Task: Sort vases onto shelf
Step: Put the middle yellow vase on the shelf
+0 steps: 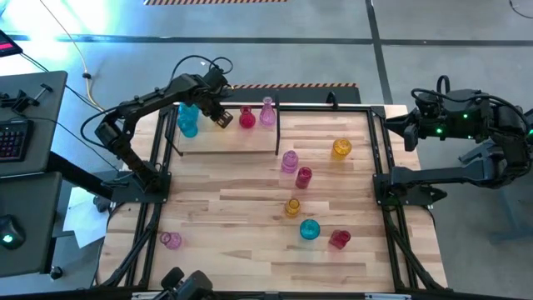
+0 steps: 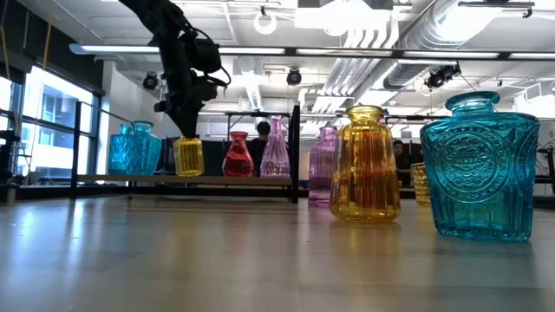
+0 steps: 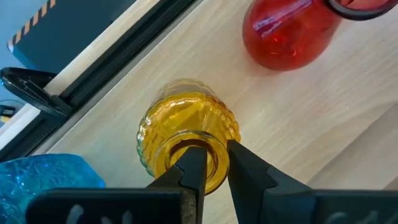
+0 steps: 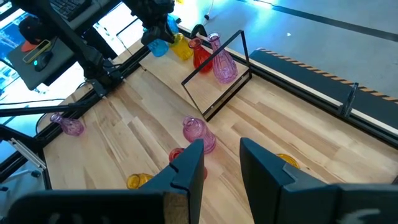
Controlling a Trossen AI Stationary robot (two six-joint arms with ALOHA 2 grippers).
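My left gripper (image 1: 219,115) (image 2: 186,130) (image 3: 214,171) is over the shelf (image 1: 241,142) (image 2: 243,180) at the table's far left, shut on a ribbed yellow vase (image 1: 223,122) (image 2: 188,157) (image 3: 186,121). On the shelf's plank a cyan vase (image 1: 187,120) (image 2: 135,148) stands to the left of the yellow one. A red vase (image 1: 246,117) (image 3: 289,34) and a tall pink one (image 1: 266,111) (image 2: 275,149) stand to its right. My right gripper (image 1: 396,127) (image 4: 221,162) hangs open, touching nothing, above the table's right edge. My left gripper holds the yellow vase by the rim of its mouth (image 3: 219,155), one finger (image 3: 193,165) inside the opening and the other (image 3: 245,168) outside. It comes from above, pointing down. The vase is upright with its base at plank level; whether it rests there I cannot tell.
Loose vases stand on the tabletop: pink (image 1: 289,161), red (image 1: 303,177), yellow (image 1: 341,148), a small yellow one (image 1: 292,207), cyan (image 1: 309,229), red (image 1: 339,239) and pink (image 1: 171,241) near the left front corner. The shelf's black rods (image 1: 278,125) frame its right end.
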